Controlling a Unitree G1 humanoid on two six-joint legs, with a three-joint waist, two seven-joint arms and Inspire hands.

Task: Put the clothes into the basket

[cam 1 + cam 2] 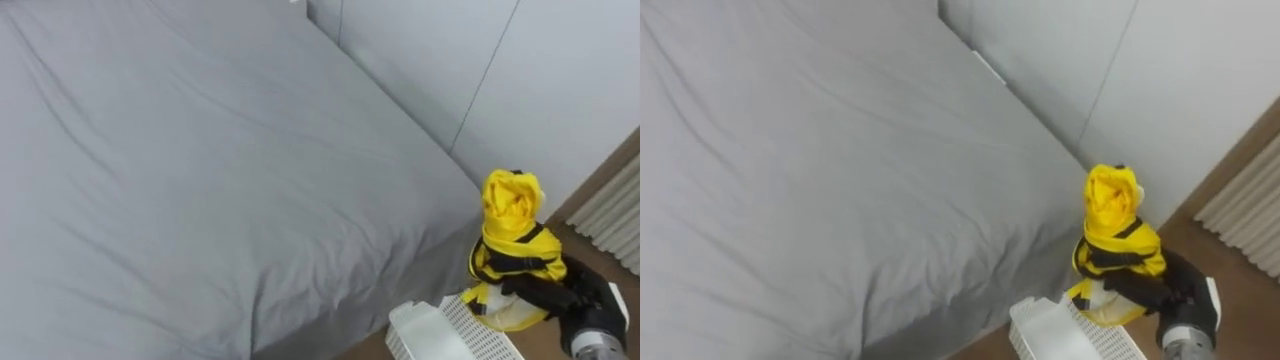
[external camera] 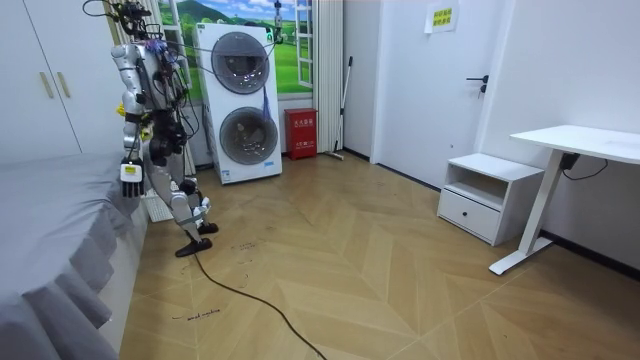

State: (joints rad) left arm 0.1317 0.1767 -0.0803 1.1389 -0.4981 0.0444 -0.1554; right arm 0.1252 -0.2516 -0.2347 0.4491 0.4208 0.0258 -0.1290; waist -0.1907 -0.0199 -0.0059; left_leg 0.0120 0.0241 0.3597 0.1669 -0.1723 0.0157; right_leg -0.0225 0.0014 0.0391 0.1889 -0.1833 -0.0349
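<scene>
R hand (image 1: pixel 555 295) fingers curled tight on yellow garment (image 1: pixel 512 215) | bunched, prob. to stop trailing | at white basket (image 1: pixel 450 335) rim by bed (image 1: pixel 200 180), staged for drop | L hand (image 2: pixel 130 172) hangs idle

This is a home, a bedroom that doubles as a laundry room. A wide bed (image 1: pixel 200 180) under a plain grey sheet stands beside white wardrobe doors (image 2: pixel 45 80), and two front-loading washing machines (image 2: pixel 242 100) are stacked against the far wall. A white desk (image 2: pixel 585 140), a low cabinet with a drawer (image 2: pixel 480 195), a white door (image 2: pixel 440 90) and a wooden herringbone floor (image 2: pixel 380 270) complete the domestic look.
</scene>
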